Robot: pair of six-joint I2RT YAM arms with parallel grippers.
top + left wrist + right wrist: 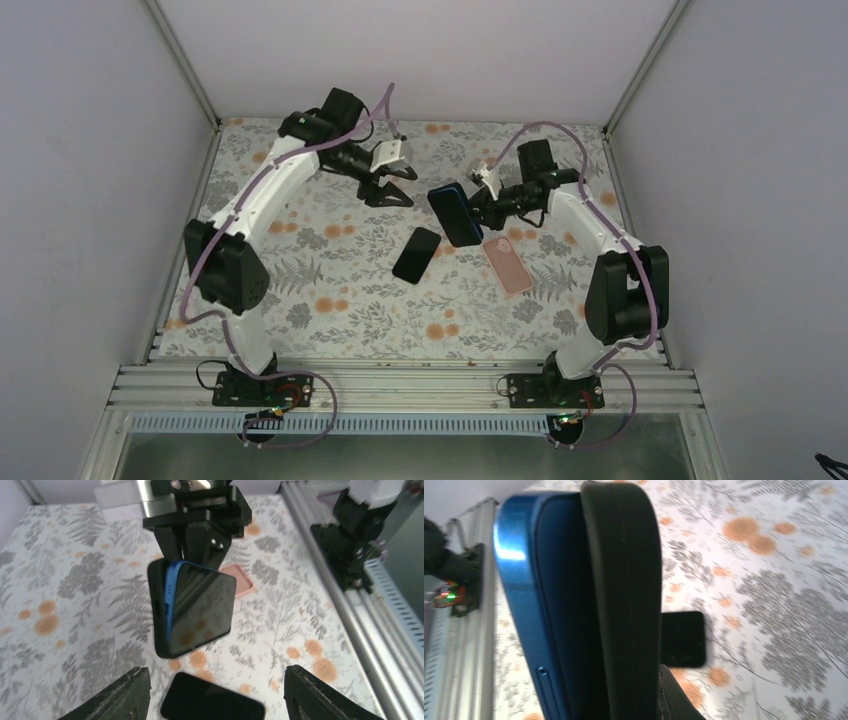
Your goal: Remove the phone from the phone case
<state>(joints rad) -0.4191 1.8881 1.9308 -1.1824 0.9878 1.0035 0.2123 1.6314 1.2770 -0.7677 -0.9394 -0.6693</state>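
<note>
A blue phone (462,218) sits partly in a black case (444,205), and my right gripper (478,208) is shut on the pair, holding them on edge above the table. In the left wrist view the phone's blue edge and dark screen (200,605) stand out from the black case (157,615) under the right gripper (192,535). In the right wrist view the blue phone (549,605) lies against the case (624,580), with one finger (676,695) showing. My left gripper (390,190) is open and empty, left of the phone, its fingers (120,695) wide apart.
A flat black phone-shaped slab (416,255) lies on the floral table below the held phone; it also shows in the left wrist view (212,705) and the right wrist view (684,637). A pink case (508,264) lies to its right. White walls enclose the table.
</note>
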